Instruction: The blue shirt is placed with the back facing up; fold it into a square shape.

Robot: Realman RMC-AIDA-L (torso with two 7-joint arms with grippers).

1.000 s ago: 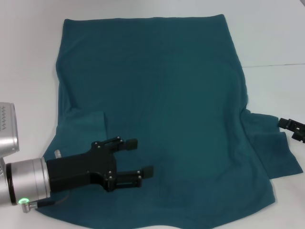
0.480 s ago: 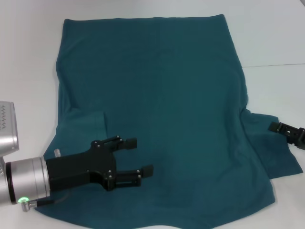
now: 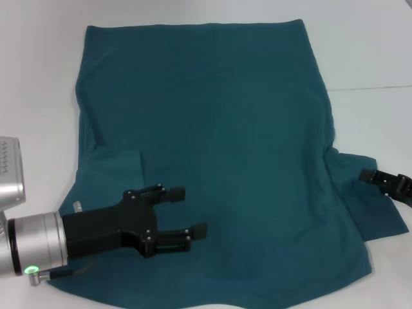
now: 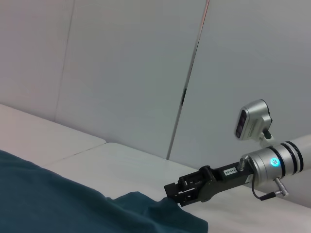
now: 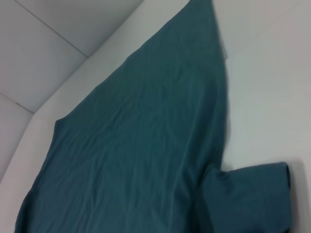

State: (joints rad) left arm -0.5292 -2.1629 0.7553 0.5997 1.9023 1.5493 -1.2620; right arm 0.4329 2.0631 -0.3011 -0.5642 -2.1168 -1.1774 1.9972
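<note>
Blue shirt [image 3: 212, 148] lies spread on the white table [image 3: 373, 45] with its plain back up, and it fills most of the head view. Its hem is along the top of the frame. One sleeve [image 3: 370, 196] sticks out at the right side of the frame. On the left side the other sleeve [image 3: 109, 174] is folded over onto the body, with a straight edge visible.

The left gripper [image 3: 190, 211] is in the lower left of the head view, above the lower part of the shirt. Its two black fingers [image 3: 172, 192] are spread apart and point toward the right of the frame, and nothing is between them. I cannot tell if they touch the cloth.

The right gripper [image 3: 367, 174] comes in at the right edge of the head view, at the right sleeve. In the left wrist view, the right gripper [image 4: 171, 191] is at the edge of the sleeve [image 4: 146, 208], with its tips on or just over the cloth. Its fingers are apart.

The right wrist view shows the shirt [image 5: 136, 145] running from the lower left to the upper right of the frame, with the sleeve [image 5: 248, 194] at the lower right, its edge slightly curled.
</note>
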